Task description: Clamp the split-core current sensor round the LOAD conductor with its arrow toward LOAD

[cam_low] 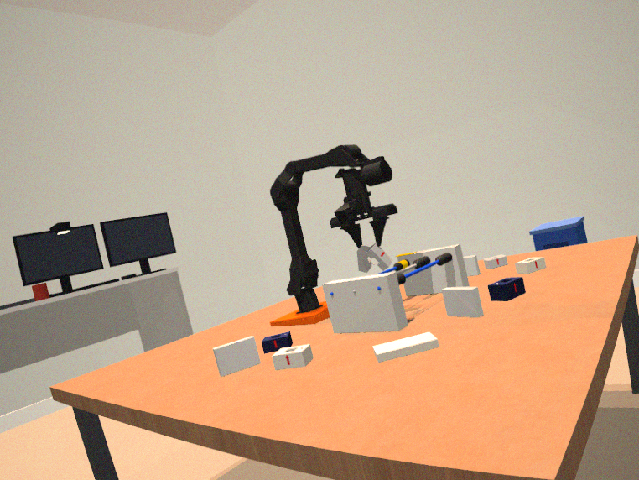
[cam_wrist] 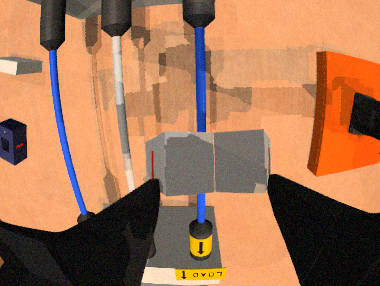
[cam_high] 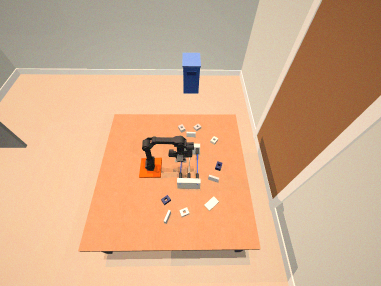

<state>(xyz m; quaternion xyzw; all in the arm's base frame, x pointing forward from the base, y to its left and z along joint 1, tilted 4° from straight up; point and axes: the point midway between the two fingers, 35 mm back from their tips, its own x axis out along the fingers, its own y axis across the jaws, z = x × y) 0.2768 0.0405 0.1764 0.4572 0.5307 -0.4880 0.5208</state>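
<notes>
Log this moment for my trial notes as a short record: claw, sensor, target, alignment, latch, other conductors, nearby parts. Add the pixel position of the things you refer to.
claw: shut on the sensor, claw [cam_low: 369, 246] [cam_wrist: 214, 184]
sensor: grey split-core current sensor [cam_low: 382, 255] [cam_wrist: 189, 162], raised off the table
target: blue LOAD conductor [cam_wrist: 201, 102], yellow band at one end
alignment: sensor overlaps the conductor in the wrist view; arrow direction cannot be told
latch: appears unlatched, halves splayed in the exterior view
other conductors: grey-and-white one [cam_wrist: 121, 107], another blue one [cam_wrist: 59, 120] [cam_high: 197, 163]
nearby parts: two navy blocks [cam_high: 218, 165] [cam_low: 506, 289], both with holes
</notes>
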